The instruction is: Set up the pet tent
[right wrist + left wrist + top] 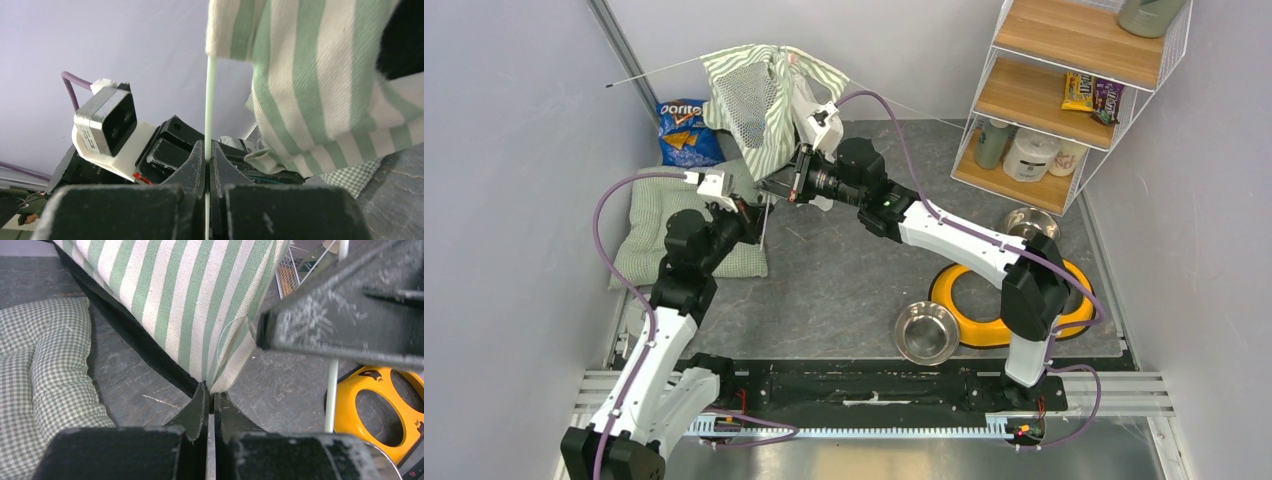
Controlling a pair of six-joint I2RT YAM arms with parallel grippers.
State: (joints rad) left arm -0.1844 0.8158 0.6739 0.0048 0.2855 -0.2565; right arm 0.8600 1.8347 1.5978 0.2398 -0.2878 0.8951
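The pet tent [759, 100], green-and-white striped fabric with a white mesh panel, hangs crumpled above the floor at the back, thin poles sticking out left and right. My left gripper [759, 200] reaches up under its lower edge. In the left wrist view this gripper [210, 386] is shut on a bottom corner of the striped fabric [190, 300]. My right gripper [782, 187] sits right beside it. In the right wrist view the right gripper [207, 150] is shut on a thin pale green pole [210, 100] that runs up into the fabric sleeve [310, 75].
A pale green checked cushion [656, 220] lies left of the arms, a Doritos bag [686, 132] behind it. A yellow double-bowl holder [969, 300] and steel bowls [926, 332] lie at the right. A wire shelf [1064, 90] with snacks and jars stands at the back right.
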